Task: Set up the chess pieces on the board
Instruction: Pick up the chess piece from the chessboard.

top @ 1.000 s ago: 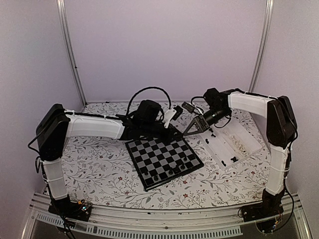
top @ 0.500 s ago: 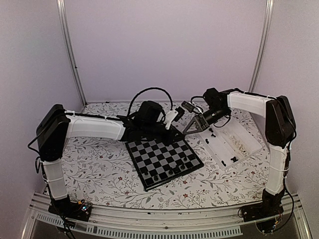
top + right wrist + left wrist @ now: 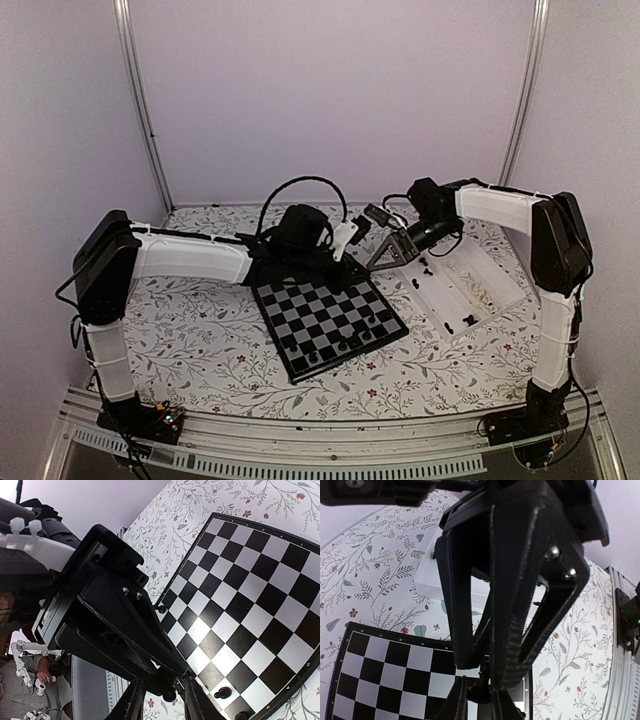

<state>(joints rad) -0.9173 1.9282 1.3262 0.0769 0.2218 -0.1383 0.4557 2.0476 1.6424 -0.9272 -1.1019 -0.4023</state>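
The board (image 3: pixel 330 322) lies at the table's middle with a few black chess pieces (image 3: pixel 345 345) along its near edge. Above the board's far right corner the two grippers meet tip to tip. My left gripper (image 3: pixel 480 700) is shut on a black chess piece (image 3: pixel 482 680). In the right wrist view that piece's round head (image 3: pixel 169 695) sticks out past the left fingertips. It sits between the fingers of my right gripper (image 3: pixel 162 689), which stands narrowly open, with a gap on each side of the head. In the top view the left gripper (image 3: pixel 347 268) and right gripper (image 3: pixel 380 260) hide the piece.
A white tray (image 3: pixel 470 262) with several black pieces (image 3: pixel 468 320) lies right of the board. More black pieces (image 3: pixel 222 693) stand on the board's edge squares below the grippers. The floral cloth (image 3: pixel 200 330) covers the table.
The right gripper's jaws have narrowed around the piece's head. Both arms have shifted only slightly at the board's far corner.
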